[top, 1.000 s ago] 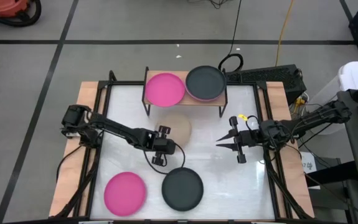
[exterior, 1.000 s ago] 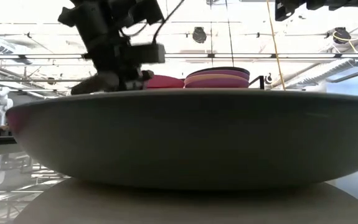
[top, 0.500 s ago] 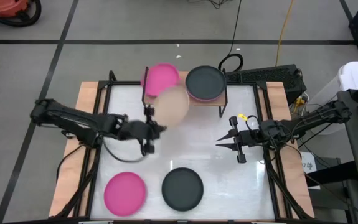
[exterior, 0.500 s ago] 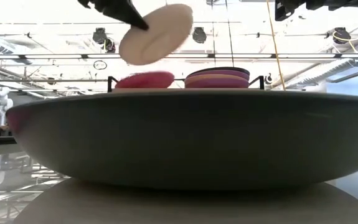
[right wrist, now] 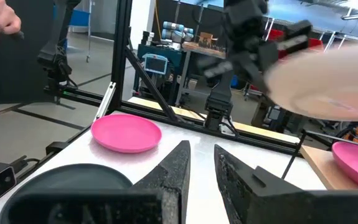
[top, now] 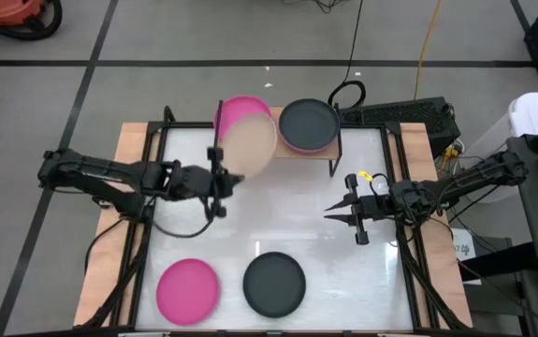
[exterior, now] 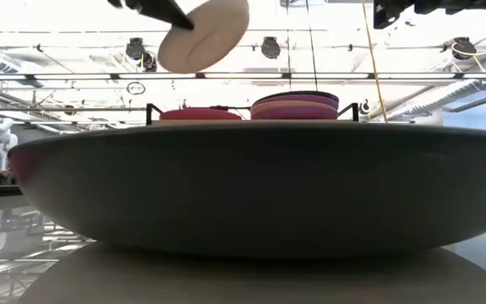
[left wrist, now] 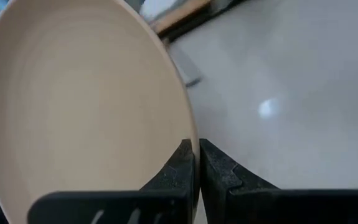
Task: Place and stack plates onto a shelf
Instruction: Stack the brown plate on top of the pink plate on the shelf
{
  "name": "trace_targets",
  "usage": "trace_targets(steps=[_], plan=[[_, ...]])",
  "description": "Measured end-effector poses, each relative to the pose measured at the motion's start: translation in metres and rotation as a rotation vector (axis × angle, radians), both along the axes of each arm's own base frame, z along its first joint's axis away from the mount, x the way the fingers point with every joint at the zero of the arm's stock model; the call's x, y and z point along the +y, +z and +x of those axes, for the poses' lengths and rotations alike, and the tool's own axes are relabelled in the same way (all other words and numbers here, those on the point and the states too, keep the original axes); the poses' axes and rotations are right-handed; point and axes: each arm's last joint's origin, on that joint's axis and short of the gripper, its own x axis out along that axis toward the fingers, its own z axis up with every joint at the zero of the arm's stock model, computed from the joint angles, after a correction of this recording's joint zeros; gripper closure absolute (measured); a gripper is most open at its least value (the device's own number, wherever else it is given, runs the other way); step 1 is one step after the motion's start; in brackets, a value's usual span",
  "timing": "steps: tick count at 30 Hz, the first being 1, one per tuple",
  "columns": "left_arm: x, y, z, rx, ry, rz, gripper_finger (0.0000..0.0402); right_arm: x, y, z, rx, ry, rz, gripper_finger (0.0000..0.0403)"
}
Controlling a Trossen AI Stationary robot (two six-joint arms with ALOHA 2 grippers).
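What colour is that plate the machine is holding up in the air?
Beige. The left tool grips the beige plate by its rim; the left wrist view shows it best.

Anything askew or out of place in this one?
Nothing damaged or spilled. The beige plate is tilted in the air, pinched at its rim by the left tool above the shelf's hot pink plate.
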Motion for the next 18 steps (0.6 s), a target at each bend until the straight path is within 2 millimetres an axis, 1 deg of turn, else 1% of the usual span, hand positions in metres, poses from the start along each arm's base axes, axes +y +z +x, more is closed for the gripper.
trace_targets(steps=[2, 5, 10, 14, 16, 18], plan=[[0.013, -0.001, 0.001, 0.020, 0.062, 0.053, 0.0392, 0.000, 0.000, 0.000, -0.001, -0.002, 0.004, 0.0344], [0.039, 0.001, 0.001, 0.028, 0.130, 0.105, 0.0392, 0.000, 0.001, 0.000, -0.006, -0.002, 0.005, 0.0344], [0.092, -0.005, 0.000, 0.079, 0.228, 0.109, 0.0392, 0.000, 0.001, 0.000, -0.011, -0.001, 0.000, 0.0344], [0.127, -0.020, 0.002, 0.139, 0.260, 0.065, 0.0392, 0.000, 0.001, 0.000, -0.012, -0.001, -0.008, 0.0344], [0.139, -0.030, 0.004, 0.180, 0.270, 0.035, 0.0392, 0.000, 0.001, 0.000, -0.012, -0.002, -0.008, 0.0344], [0.145, -0.037, 0.008, 0.200, 0.264, 0.015, 0.0392, 0.000, 0.001, 0.000, -0.009, -0.002, -0.009, 0.0344]])
